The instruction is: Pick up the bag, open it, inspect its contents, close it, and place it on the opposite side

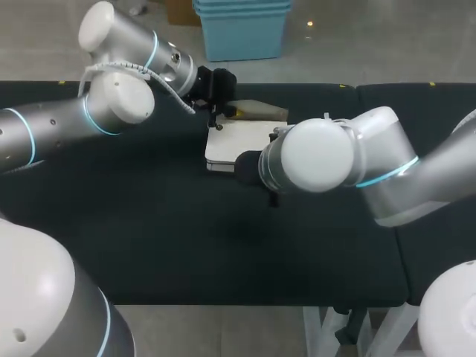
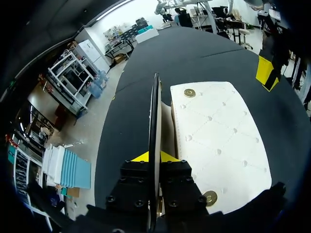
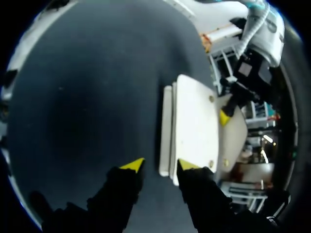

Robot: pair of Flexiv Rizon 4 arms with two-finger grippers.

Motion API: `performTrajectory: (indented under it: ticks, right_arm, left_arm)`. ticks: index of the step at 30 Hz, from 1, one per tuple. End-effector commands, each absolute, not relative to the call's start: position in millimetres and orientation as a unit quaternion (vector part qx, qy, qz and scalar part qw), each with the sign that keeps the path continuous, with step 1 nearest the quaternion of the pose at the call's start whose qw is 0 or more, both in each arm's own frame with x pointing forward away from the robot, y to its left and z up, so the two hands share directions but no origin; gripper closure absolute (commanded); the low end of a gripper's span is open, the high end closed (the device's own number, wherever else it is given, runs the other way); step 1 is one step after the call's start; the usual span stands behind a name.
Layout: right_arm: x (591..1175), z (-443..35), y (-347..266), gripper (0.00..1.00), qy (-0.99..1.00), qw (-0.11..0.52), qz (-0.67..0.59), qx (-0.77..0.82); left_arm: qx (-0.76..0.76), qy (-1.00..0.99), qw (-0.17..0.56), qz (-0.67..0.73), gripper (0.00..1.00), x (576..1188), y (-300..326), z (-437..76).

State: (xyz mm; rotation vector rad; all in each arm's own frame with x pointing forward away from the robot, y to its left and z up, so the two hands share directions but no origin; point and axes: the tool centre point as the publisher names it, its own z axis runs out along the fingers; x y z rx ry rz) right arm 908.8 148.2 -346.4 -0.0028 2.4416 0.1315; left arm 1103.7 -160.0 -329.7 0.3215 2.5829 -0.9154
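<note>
A white quilted bag lies flat on the black table near its far middle. Its flap stands raised, beige inner side showing. My left gripper is shut on the flap's edge; in the left wrist view the flap runs edge-on between the yellow tips of the left gripper, beside the bag body with its two brass snaps. My right gripper is open at the bag's near end, one tip over the bag and the other off to its side. In the head view my right wrist hides its fingers.
The black table cover stretches wide to the left and toward the front edge. A seam splits the tabletop at the right. My right arm's wrist hangs over the bag's near right corner.
</note>
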Motion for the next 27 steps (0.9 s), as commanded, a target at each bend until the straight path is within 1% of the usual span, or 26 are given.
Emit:
performTrajectory:
  ticks: [1,13,27]
  right_arm:
    - [914,-356,152,0.59,0.935,0.350,0.050,0.003]
    - [938,-360,147,0.62,0.927,0.371,0.049,0.015]
    - [956,-370,136,0.64,0.922,0.381,0.050,0.034]
  left_arm:
    - [0.118,0.917,0.188,-0.331,1.00,1105,-160,-335]
    - [0.134,0.918,0.177,-0.328,1.00,1098,-158,-339]
    - [0.144,0.920,0.163,-0.327,1.00,1095,-158,-343]
